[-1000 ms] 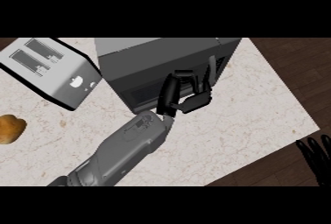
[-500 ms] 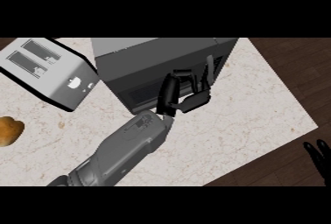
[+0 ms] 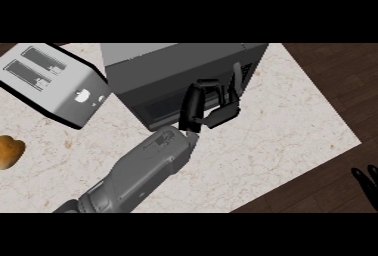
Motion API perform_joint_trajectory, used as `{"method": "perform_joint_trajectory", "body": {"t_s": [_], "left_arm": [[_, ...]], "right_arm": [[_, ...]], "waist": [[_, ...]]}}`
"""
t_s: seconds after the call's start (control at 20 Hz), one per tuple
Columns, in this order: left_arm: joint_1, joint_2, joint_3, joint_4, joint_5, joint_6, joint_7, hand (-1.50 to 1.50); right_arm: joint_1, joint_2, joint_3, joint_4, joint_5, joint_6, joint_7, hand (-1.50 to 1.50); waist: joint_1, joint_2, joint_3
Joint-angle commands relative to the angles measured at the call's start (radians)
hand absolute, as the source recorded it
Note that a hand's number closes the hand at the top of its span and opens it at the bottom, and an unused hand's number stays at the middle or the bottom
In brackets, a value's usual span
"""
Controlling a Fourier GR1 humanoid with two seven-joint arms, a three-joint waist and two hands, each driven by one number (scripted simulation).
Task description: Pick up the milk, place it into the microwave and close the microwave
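Note:
The dark grey microwave (image 3: 170, 65) stands at the back of the counter, and its door looks shut. My left hand (image 3: 193, 107) lies against the microwave's front, fingers bent and curling over to the right toward the door handle, thumb out to the right. No milk shows anywhere in the head view. Only the fingertips of my right hand (image 3: 367, 182) show, at the lower right edge, beyond the counter's edge; they are straight and hold nothing.
A silver toaster (image 3: 48, 82) stands left of the microwave. A brown bread roll (image 3: 9, 151) lies at the far left edge. The pale marble counter (image 3: 280, 135) ends at the right over a dark wooden floor.
My right hand has sunk toward the lower right corner, so only its fingertips remain in view. The left hand stays against the microwave's front.

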Motion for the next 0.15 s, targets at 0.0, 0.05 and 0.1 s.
{"method": "perform_joint_trajectory", "body": {"t_s": [0.0, 0.05, 0.1], "left_arm": [[-0.084, 0.000, 0.033, 0.080, 0.019, -0.035, 0.009, 1.50], [-0.092, 0.000, 0.025, 0.079, 0.022, -0.039, 0.015, 1.50], [-0.088, 0.000, 0.023, 0.080, 0.025, -0.032, 0.008, 1.50]], "right_arm": [[0.014, -0.017, -0.007, -0.014, -0.021, 0.026, -0.001, -1.50], [0.002, -0.018, -0.012, -0.011, -0.025, 0.032, -0.007, -1.50], [0.013, -0.029, -0.018, -0.012, -0.036, 0.039, -0.001, -1.50]], "waist": [[-0.003, 0.013, -0.001], [-0.005, 0.016, 0.001], [-0.014, 0.015, 0.000]]}}
